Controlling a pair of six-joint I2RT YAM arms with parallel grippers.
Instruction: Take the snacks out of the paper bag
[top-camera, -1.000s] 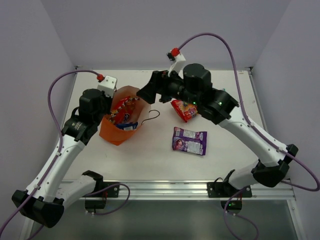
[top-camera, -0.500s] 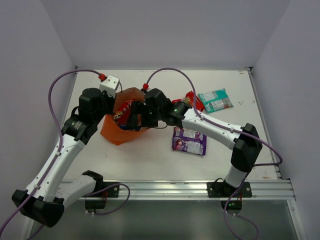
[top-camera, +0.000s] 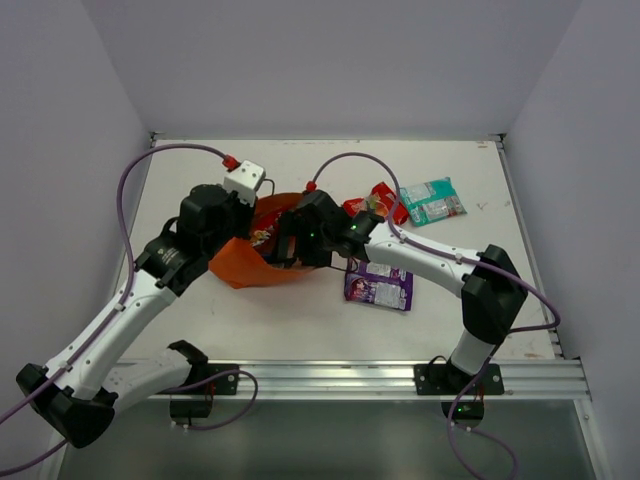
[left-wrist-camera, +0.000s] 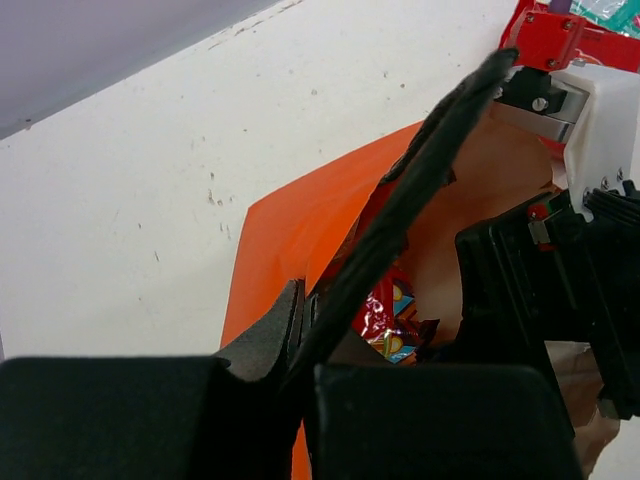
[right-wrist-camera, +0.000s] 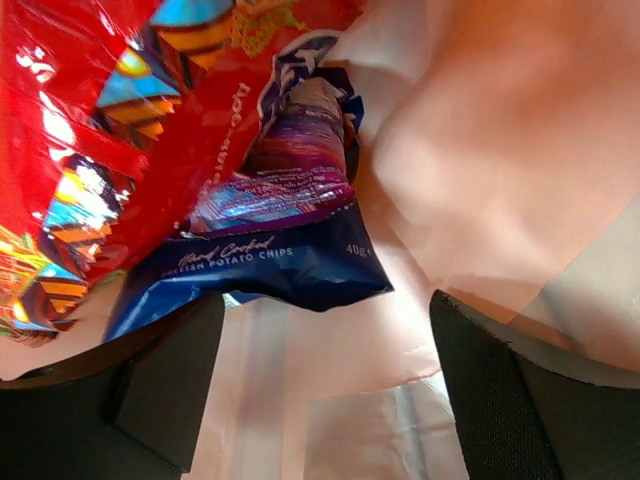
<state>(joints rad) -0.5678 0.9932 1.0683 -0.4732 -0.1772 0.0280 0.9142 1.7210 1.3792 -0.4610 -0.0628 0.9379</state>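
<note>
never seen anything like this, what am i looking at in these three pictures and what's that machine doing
These are two robot arms bolted to a white table, each ending in a two-finger gripper. The wide picture looks down from above. The other two come from small cameras on the wrists.

The left gripper is pinched shut on the rim of an orange paper bag. The right gripper is inside the bag, fingers spread, holding nothing. Its camera shows a red packet and a dark blue packet of chips in there.

Out on the table lie a purple packet, a second red packet and a teal packet.
</note>
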